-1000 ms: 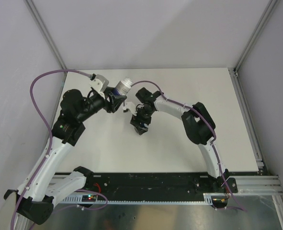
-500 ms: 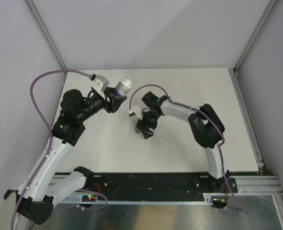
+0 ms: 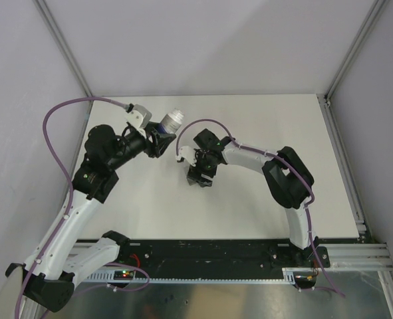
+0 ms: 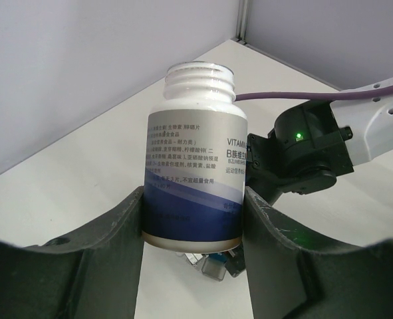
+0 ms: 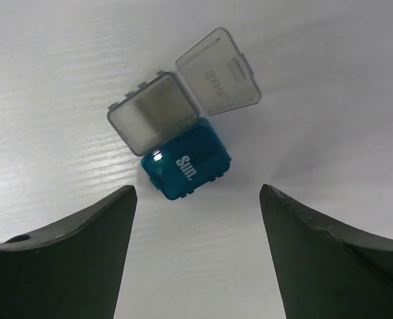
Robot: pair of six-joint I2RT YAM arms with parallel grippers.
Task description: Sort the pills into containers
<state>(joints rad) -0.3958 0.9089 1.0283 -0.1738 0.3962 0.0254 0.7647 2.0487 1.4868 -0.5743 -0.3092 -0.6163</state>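
Note:
My left gripper is shut on a white vitamin bottle with a silver and blue label. The bottle has no cap on its threaded mouth, and it also shows in the top view. The containers lie on the table under my right gripper, which is open and empty above them. The teal compartment marked "Sun." is closed. The grey compartment beside it is open with its lid flipped back. The containers also peek out below the bottle in the left wrist view. No pills show.
The white table is walled by grey panels at the back and sides, with a metal frame post at the far right corner. The right arm's wrist sits close behind the bottle. A purple cable loops above the right wrist.
My right gripper has shifted slightly back and forth over the containers and its elbow has swung right. The left gripper holds the bottle in almost the same place.

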